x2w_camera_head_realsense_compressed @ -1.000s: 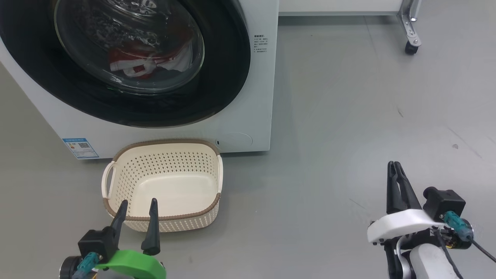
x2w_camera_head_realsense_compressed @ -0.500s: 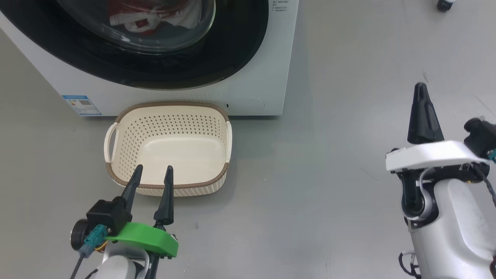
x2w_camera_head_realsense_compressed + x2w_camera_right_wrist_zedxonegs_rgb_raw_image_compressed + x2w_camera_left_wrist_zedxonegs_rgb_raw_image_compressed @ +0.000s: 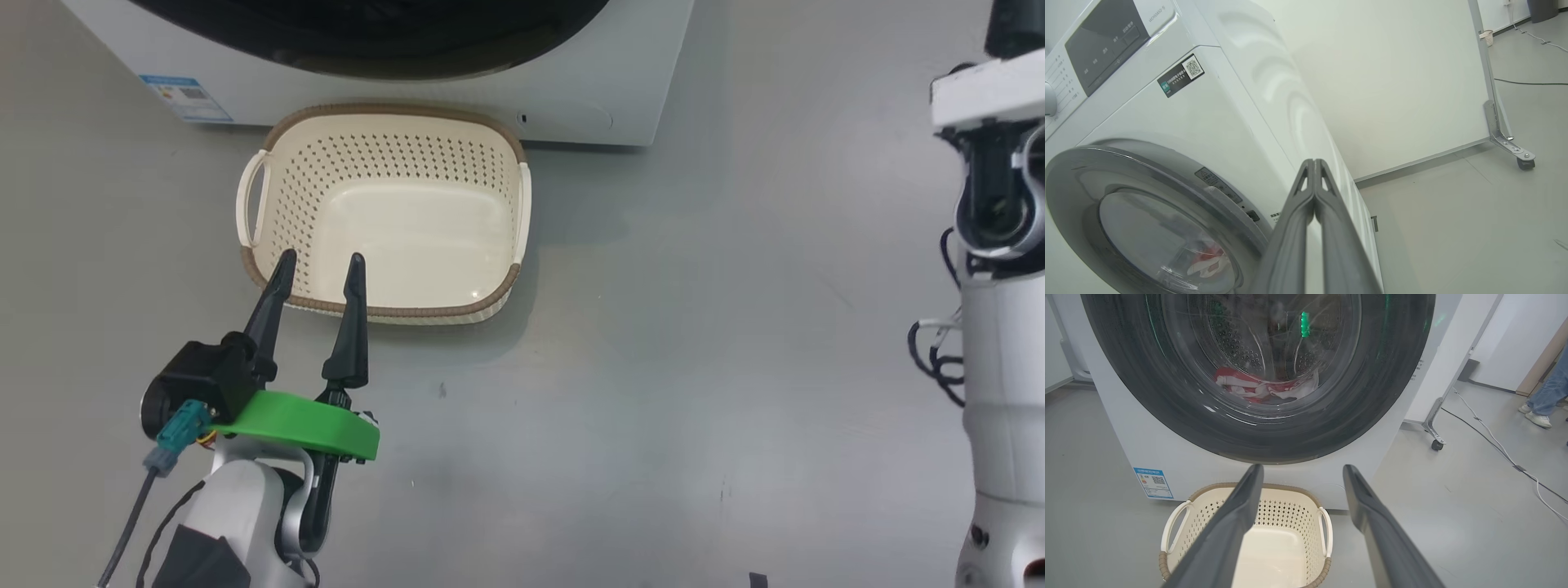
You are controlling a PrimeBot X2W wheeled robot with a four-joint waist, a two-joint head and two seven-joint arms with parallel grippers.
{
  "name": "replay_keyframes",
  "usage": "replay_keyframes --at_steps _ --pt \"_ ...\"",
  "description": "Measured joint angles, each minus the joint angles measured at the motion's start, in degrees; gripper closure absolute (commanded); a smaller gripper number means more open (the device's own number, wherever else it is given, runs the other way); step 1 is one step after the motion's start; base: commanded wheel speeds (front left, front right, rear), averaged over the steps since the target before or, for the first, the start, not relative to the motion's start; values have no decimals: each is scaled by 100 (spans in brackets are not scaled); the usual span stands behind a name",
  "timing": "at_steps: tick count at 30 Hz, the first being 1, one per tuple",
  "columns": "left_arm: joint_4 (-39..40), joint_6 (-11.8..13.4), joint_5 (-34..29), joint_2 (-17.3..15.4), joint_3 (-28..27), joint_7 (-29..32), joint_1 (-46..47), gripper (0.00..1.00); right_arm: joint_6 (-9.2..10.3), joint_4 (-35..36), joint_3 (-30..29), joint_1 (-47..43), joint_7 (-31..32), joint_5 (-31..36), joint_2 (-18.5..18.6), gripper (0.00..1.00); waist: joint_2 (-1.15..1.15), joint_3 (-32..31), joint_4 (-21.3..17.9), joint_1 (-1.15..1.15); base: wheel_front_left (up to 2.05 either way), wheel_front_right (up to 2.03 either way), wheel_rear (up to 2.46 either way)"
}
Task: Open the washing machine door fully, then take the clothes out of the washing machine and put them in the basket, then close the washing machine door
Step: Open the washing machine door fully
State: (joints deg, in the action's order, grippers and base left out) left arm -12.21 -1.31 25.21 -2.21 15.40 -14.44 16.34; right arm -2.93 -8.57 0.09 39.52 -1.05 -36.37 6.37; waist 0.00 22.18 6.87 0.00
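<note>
Door point(image 3: 1372, 396) shut, clothes point(image 3: 1249, 386) inside — basket point(image 3: 392, 109) below, R gripper point(image 3: 1314, 163) closed.

On the washing machine point(image 3: 1229, 122) you'll find a dark sticker point(image 3: 1181, 75) with a QR code and a blue label point(image 3: 1153, 482) with another. You can't read their print or the panel point(image 3: 1106, 41) lettering: too small.

Head view looking down, both wrist views sharing washing machine point(image 3: 1112, 435)

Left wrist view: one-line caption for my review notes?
Open left hand faces the closed washing machine door, red-and-white clothes behind its glass, empty basket below.
</note>
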Motion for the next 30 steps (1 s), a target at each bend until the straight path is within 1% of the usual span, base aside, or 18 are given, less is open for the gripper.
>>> replay_keyframes --at_steps 2,5,11,13,15,18,20,24,27,28,30 --pt "9 0 49 7 7 0 87 0 11 -11 -22 286 108 14 115 100 0 144 69 0 0 0 0" --pt "8 0 51 11 47 0 199 0 10 -53 -47 695 250 -62 131 100 0 353 173 0 0 0 0" --pt "-1 -42 102 34 135 0 450 0 8 -328 -189 1312 561 -755 -53 100 0 695 396 0 0 0 0" --pt "-18 -49 113 40 146 -1 517 0 13 -474 -327 1467 675 -1140 -133 100 0 774 477 0 0 0 0" --pt "-29 -49 189 43 147 -1 551 0 73 -599 -449 1604 838 -1615 -209 100 0 839 557 0 0 0 0" --pt "-40 -49 372 49 164 -1 574 0 154 -778 -543 1825 1036 -2061 -238 100 0 913 666 0 0 0 0" --pt "-52 -49 381 53 183 -1 616 0 191 -892 -600 1967 1144 -2276 -238 100 0 945 732 0 0 0 0" --pt "-75 -49 402 62 222 -1 633 0 359 -1104 -675 2246 1393 -2609 -232 100 0 982 840 0 0 0 0" --pt "-93 -49 403 67 196 -1 633 0 390 -1296 -643 2425 1610 -2825 -230 100 0 1001 898 0 0 0 0" --pt "-102 -49 404 68 208 -1 635 0 469 -1360 -638 2472 1701 -2877 -232 100 0 1005 911 0 0 0 0" --pt "-132 -49 436 69 233 -1 636 0 544 -1469 -638 2538 1855 -3011 -222 100 0 1013 945 0 0 0 0"
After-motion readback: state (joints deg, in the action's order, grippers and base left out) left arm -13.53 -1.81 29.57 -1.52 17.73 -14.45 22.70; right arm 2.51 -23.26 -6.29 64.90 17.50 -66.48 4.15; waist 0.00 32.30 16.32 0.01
